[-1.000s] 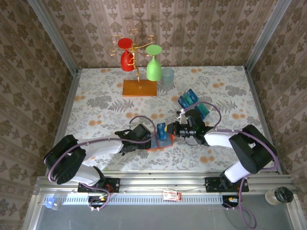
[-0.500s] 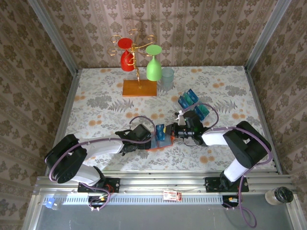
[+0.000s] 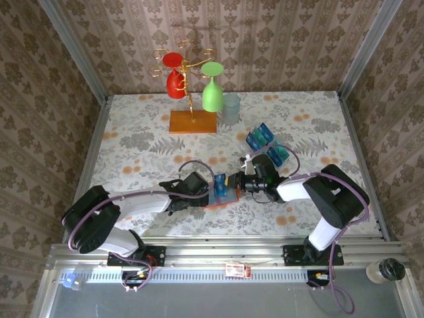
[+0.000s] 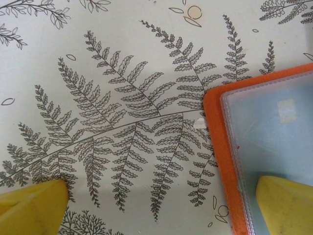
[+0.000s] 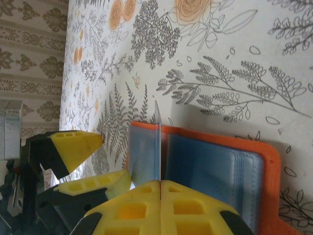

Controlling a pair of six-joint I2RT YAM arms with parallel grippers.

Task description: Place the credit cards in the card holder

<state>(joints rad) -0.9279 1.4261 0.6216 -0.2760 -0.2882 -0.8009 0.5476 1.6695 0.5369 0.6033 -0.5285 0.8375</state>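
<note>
Near the desk's point(image 3: 132, 152) 6 o'clock edge, the card holder point(image 5: 272, 169) lay open. Over its grey-blue pockets point(image 5: 210, 166) the right tool point(image 5: 160, 188) was clenched on one credit card point(image 5: 158, 142), held on edge. At 9 o'clock the left tool point(image 4: 159, 203) stood released, one finger point(image 4: 286, 203) seemingly resting on the holder's flap. Doing this well likely meant holding that flap pinned, lining the card's edge with a pocket mouth, then sliding shallowly. Spare cards point(image 3: 262, 139) stood toward 1 o'clock.
</note>
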